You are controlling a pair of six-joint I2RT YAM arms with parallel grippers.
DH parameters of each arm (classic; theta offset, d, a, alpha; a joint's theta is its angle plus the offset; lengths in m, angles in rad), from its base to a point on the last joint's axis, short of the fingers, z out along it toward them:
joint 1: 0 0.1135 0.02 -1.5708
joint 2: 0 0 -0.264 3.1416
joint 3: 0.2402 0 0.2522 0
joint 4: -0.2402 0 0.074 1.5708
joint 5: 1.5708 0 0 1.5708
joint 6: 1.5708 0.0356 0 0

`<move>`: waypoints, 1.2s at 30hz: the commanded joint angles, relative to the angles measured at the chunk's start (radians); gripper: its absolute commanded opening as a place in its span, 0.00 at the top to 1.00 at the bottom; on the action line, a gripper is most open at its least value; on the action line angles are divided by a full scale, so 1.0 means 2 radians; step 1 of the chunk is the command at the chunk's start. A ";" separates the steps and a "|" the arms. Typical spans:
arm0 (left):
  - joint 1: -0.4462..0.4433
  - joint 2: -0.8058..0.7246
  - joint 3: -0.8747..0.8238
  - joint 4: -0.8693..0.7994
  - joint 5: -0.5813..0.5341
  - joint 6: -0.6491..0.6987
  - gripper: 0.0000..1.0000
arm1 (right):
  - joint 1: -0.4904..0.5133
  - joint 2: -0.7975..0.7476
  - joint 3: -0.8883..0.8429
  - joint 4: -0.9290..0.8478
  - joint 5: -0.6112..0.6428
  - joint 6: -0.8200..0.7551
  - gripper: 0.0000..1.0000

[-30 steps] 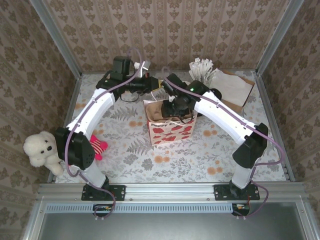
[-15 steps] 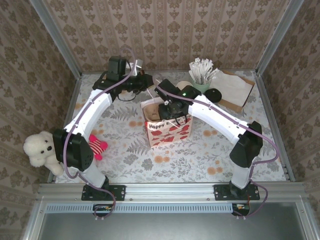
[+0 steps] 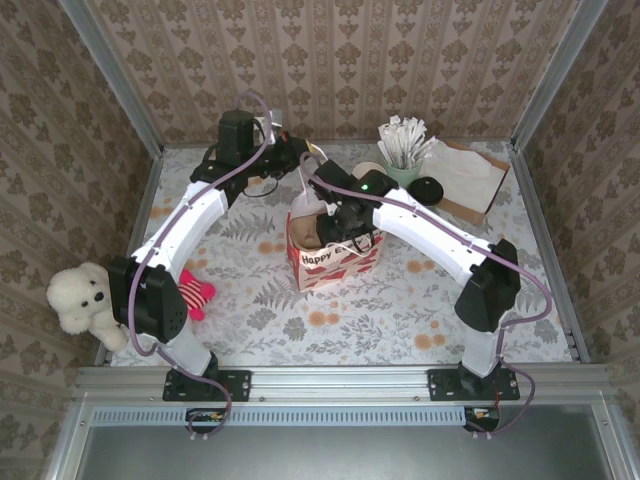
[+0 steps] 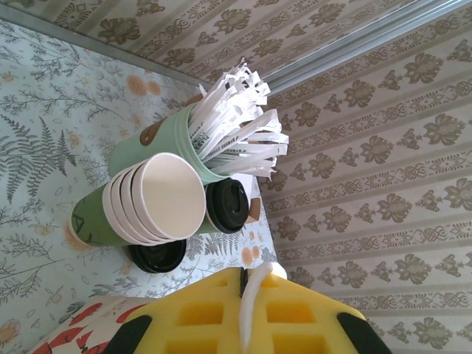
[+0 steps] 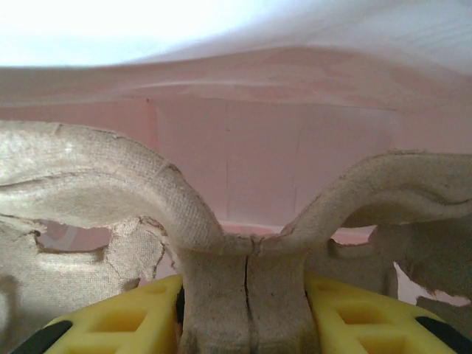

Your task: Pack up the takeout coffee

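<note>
Pulp carrier (image 5: pixel 192 221) clenched in right hand (image 5: pixel 247 328) — bag handle (image 4: pixel 254 284) clenched in left hand (image 4: pixel 247 324).

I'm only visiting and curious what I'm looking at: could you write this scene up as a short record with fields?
bag: red-patterned paper bag, mid-table
left jaws: shut on the bag's white handle, holding it up
right jaws: inside the bag, gripping a pulp cup carrier
takeout coffee: black-lidded, on the table beside the cream cups, not yet packed
nearby: mint cup of white stirrers
</note>
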 commanded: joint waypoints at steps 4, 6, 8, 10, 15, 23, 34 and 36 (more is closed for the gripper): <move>0.000 -0.001 0.005 0.049 0.040 0.004 0.99 | 0.000 0.059 0.051 -0.079 -0.030 -0.006 0.59; 0.000 0.000 0.003 0.053 0.046 0.005 0.98 | 0.000 0.066 0.058 -0.082 -0.029 -0.002 0.59; -0.003 -0.002 -0.001 0.052 0.050 0.011 0.96 | 0.000 0.067 0.060 -0.078 -0.027 0.001 0.59; -0.003 0.000 -0.002 0.044 0.057 0.021 0.93 | 0.000 0.065 0.063 -0.071 -0.028 0.004 0.59; -0.004 0.003 -0.004 0.027 0.065 0.031 0.93 | 0.000 0.051 0.064 -0.039 -0.021 0.011 0.59; -0.007 0.010 0.002 0.009 0.072 0.043 0.90 | -0.004 0.043 0.060 -0.008 -0.012 0.010 0.59; 0.027 -0.079 -0.008 -0.089 0.067 0.190 0.27 | -0.010 0.043 0.039 -0.014 -0.050 0.023 0.59; 0.024 -0.106 -0.021 -0.099 0.061 0.230 0.18 | -0.011 0.043 0.037 -0.014 -0.050 0.028 0.59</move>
